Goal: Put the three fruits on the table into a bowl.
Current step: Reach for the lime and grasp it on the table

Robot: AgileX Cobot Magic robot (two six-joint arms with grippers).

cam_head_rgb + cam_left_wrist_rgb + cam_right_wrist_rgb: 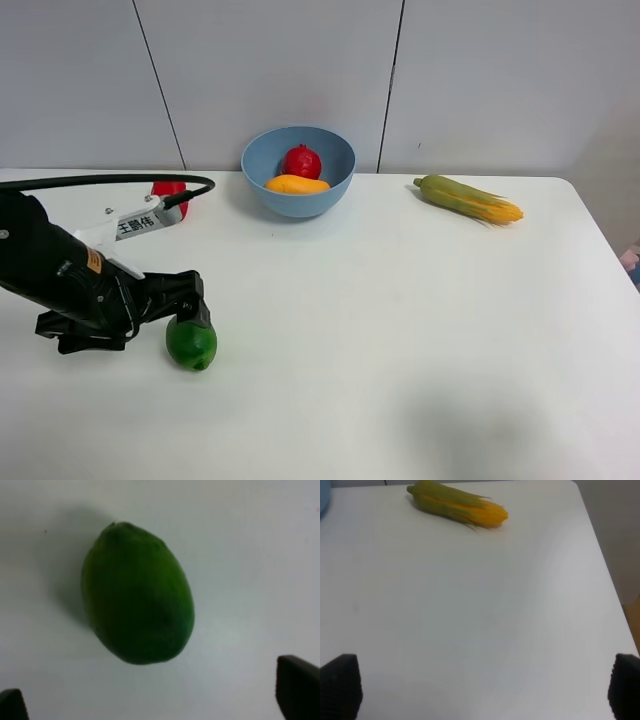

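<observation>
exterior high view: shows the pomegranate [302, 161] and mango [296, 185] already in the bowl [300, 206] at the far edge of the table [420, 330]. leaves only the lime [191, 343], lying front left, just beside the tip of the left gripper [186, 302]. places the corn cob [468, 198] far right and a red pepper [170, 188] behind the left arm, neither wanted.

left wrist view: looks down on the lime [137, 595], ahead of the fingertips [297, 690] rather than between them; fingers spread wide, gripping nothing. judged as the approach for the last pick: best done by advancing to straddle the short axis, descending level with the widest part, then closing gently against sideways slip of the glossy skin.

right wrist view: shows the right gripper [482, 687] spread apart and empty above the table, well apart from the corn cob [457, 507].
</observation>
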